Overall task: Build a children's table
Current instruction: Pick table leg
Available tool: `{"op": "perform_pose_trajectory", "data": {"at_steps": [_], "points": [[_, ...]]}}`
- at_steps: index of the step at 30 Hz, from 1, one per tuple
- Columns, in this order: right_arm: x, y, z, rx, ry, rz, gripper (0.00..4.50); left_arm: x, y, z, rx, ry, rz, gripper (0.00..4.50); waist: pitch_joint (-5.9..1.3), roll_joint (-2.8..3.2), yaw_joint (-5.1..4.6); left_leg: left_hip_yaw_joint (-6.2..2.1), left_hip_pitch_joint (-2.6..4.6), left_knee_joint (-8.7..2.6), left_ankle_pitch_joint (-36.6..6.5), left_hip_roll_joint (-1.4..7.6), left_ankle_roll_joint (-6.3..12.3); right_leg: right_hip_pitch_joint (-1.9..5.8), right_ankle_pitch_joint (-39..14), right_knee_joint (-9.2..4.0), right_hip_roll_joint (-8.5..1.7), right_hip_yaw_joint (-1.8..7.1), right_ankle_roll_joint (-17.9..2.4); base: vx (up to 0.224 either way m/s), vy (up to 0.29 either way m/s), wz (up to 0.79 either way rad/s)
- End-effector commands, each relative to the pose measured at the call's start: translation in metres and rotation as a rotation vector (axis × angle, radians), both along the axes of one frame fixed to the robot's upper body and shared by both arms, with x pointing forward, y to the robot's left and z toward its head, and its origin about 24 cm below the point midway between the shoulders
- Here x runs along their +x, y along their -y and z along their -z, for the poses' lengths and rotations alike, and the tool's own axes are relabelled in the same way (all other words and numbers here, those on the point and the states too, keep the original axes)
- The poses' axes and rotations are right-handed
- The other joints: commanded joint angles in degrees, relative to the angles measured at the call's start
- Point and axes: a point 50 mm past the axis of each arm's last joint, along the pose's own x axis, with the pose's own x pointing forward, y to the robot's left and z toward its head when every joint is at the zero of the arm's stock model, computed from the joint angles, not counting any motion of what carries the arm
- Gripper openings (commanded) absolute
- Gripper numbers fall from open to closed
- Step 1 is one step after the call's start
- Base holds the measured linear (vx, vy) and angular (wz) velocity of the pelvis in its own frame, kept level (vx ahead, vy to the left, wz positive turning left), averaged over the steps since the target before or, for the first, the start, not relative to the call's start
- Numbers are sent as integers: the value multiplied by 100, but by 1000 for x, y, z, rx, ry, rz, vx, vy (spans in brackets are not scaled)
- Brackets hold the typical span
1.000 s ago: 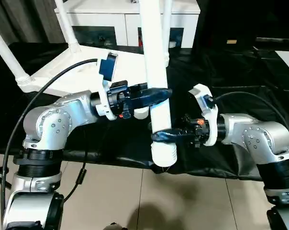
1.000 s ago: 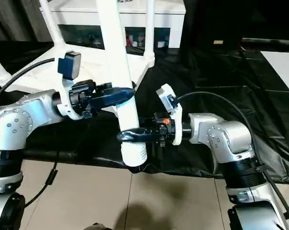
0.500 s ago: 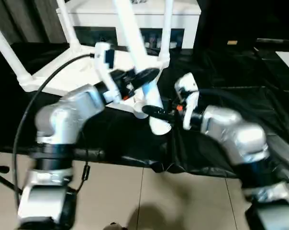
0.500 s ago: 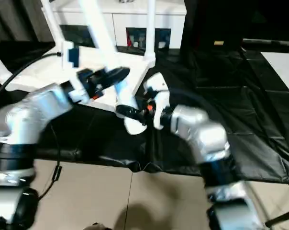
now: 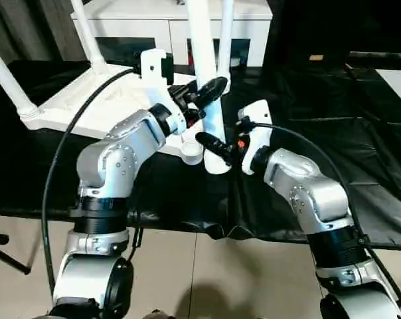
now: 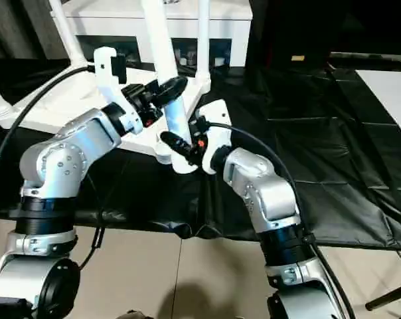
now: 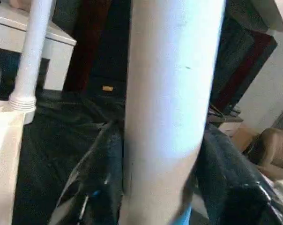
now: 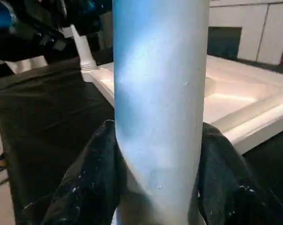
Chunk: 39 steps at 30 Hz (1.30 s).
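The white tabletop lies upside down on black sheeting, with three white legs standing in its corner sockets. A fourth leg stands nearly upright over the near corner, its lower end beside the empty socket. My left gripper is shut on this leg partway up. My right gripper is shut on it near its lower end. In the left wrist view the leg fills the gap between the black fingers. The right wrist view shows the leg between its fingers, with the tabletop's ribbed underside behind.
A white cabinet with glass doors stands close behind the tabletop. Black sheeting covers the work surface and hangs over its front edge above the tiled floor. A black cable loops along my left arm.
Both arms have carried the leg away from me, from the sheet's front edge to the tabletop's near corner. Both grippers have stayed on it.
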Motion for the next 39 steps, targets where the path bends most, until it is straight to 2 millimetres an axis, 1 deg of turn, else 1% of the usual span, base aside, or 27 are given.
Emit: {"op": "perform_pose_trajectory", "data": {"at_steps": [1, 2, 3, 4, 6, 7, 8, 9, 10, 11, 13, 14, 15, 17, 18, 19, 20, 21, 23, 24, 25, 27, 28, 30, 31, 34, 39], "points": [[-1, -3, -5, 0, 35, 0, 187, -1, 5, -2, 0, -6, 29, 198, -438, -32, -8, -38, 105, -460, -802, 122, 55, 347, -554, -399, -181, 149, -1187, 0, 0, 0], [-1, -2, -5, -5, 39, 3, 187, -2, 5, -2, 5, -8, 30, 194, -440, -40, -14, -40, 103, -459, -803, 124, 65, 351, -570, -395, -184, 149, -1193, 0, 0, 0], [0, -2, -5, -11, 45, 5, 187, -3, 4, -1, 10, -9, 40, 194, -438, -31, -19, -42, 105, -463, -811, 126, 73, 348, -586, -395, -185, 148, -1197, 0, 0, 0], [0, -2, -6, -17, 51, 8, 187, -3, 4, -1, 14, -10, 51, 191, -438, -41, -25, -40, 101, -461, -809, 125, 76, 350, -589, -395, -185, 149, -1193, 0, 0, 0], [1, -1, -6, -33, 63, 6, 187, -4, 1, -1, 14, -11, 58, 189, -434, -34, -35, -38, 106, -460, -813, 126, 80, 345, -611, -396, -185, 150, -1207, 0, 0, 0], [1, -1, -6, -44, 70, 6, 187, -4, -1, -1, 15, -10, 59, 189, -437, -53, -35, -35, 105, -457, -793, 125, 87, 348, -590, -396, -185, 152, -1210, 0, 0, 0], [1, -1, -6, -46, 72, 4, 187, -4, -2, -1, 14, -9, 60, 187, -431, -37, -33, -36, 108, -462, -811, 128, 83, 339, -631, -396, -186, 151, -1214, 0, 0, 0], [2, -1, -6, -53, 77, -1, 187, -4, -3, -1, 12, -7, 62, 186, -431, -46, -34, -34, 109, -461, -822, 127, 79, 341, -663, -399, -188, 153, -1213, 0, 0, 0], [1, -2, -7, -45, 77, -29, 222, -6, -4, -3, 18, 12, 95, 186, -432, -42, -32, -34, 110, -459, -828, 126, 86, 339, -668, -401, -190, 154, -1212, 0, 0, 0], [0, -2, -8, -24, 64, -44, 222, -7, -5, -3, 23, 20, 108, 186, -433, -61, -33, -31, 105, -459, -823, 123, 96, 343, -658, -397, -187, 155, -1211, 0, 0, 0], [0, 0, -12, 14, 34, -80, 257, -11, -5, -4, 42, 36, 167, 186, -435, -46, -26, -37, 112, -461, -795, 129, 128, 343, -620, -380, -191, 157, -1228, 0, 0, 0], [0, 1, -13, 24, 24, -92, 266, -12, -5, -4, 50, 42, 182, 186, -432, -34, -33, -35, 116, -460, -800, 127, 159, 342, -589, -379, -183, 155, -1261, 0, 0, 0], [0, 2, -14, 36, 11, -111, 275, -13, -5, -4, 62, 49, 204, 186, -427, -46, -38, -30, 115, -464, -799, 130, 174, 335, -571, -383, -180, 156, -1283, 0, 0, 0], [-4, 6, -18, 26, -21, -211, 284, -16, -8, -4, 103, 67, 250, 186, -438, -44, -25, -37, 122, -459, -783, 130, 194, 349, -558, -369, -178, 151, -1304, 0, 0, 0], [-10, 12, -21, -2, -59, -323, 292, -17, -11, -3, 156, 81, 278, 186, -439, -76, -11, -36, 126, -452, -787, 135, 242, 367, -521, -365, -171, 150, -1319, 0, 0, 0], [-10, 12, -21, -8, -61, -334, 292, -17, -11, -3, 163, 83, 281, 186, -432, -60, 3, -36, 127, -457, -772, 146, 245, 363, -517, -359, -182, 157, -1318, 0, 0, 0], [-11, 13, -22, -14, -66, -346, 310, -17, -11, -3, 172, 87, 284, 186, -412, -55, -2, -28, 118, -458, -791, 145, 217, 345, -571, -370, -186, 162, -1299, 0, 0, 0], [-12, 16, -23, -26, -91, -375, 320, -17, -12, -4, 201, 105, 297, 185, -417, -83, -2, -29, 121, -457, -791, 138, 206, 361, -606, -378, -185, 159, -1285, 0, 0, 0], [-13, 19, -24, -33, -109, -401, 321, -17, -13, -5, 210, 111, 306, 185, -423, -79, -1, -25, 113, -448, -731, 142, 204, 360, -641, -371, -209, 166, -1299, 0, 0, 0], [-15, 22, -25, -49, -132, -440, 321, -18, -13, -7, 218, 118, 316, 185, -426, -97, -2, -26, 111, -447, -711, 140, 204, 363, -644, -369, -206, 159, -1332, 0, 0, 0], [-16, 23, -24, -62, -144, -458, 321, -18, -13, -8, 221, 122, 320, 185, -429, -93, 4, -26, 112, -443, -692, 143, 197, 362, -634, -364, -208, 161, -1342, 0, 0, 0], [-17, 24, -23, -84, -163, -478, 321, -18, -13, -10, 224, 128, 331, 185, -432, -112, 6, -23, 112, -438, -662, 143, 192, 360, -645, -361, -207, 161, -1350, 0, 0, 0], [-17, 24, -23, -87, -171, -482, 321, -19, -13, -11, 224, 131, 336, 185, -425, -111, 4, -22, 106, -438, -649, 141, 195, 359, -670, -362, -212, 162, -1358, 0, 0, 0], [-17, 24, -23, -87, -181, -487, 321, -20, -12, -11, 223, 134, 347, 185, -434, -114, 9, -18, 107, -427, -587, 143, 219, 356, -618, -355, -212, 164, -1377, 0, 0, 0], [-17, 23, -23, -84, -186, -488, 321, -21, -11, -11, 220, 137, 356, 185, -434, -133, 10, -16, 105, -427, -566, 144, 230, 356, -601, -356, -215, 164, -1383, 0, 0, 0], [-16, 21, -23, -85, -194, -488, 321, -23, -8, -12, 209, 143, 379, 185, -442, -119, 17, -18, 107, -419, -492, 144, 254, 352, -540, -339, -211, 160, -1412, 0, 0, 0], [-13, 18, -23, -90, -190, -481, 321, -25, -7, -16, 173, 154, 399, 185, -439, -116, 20, -16, 108, -421, -525, 146, 233, 346, -551, -339, -208, 158, -1429, 0, 0, 0]]}}
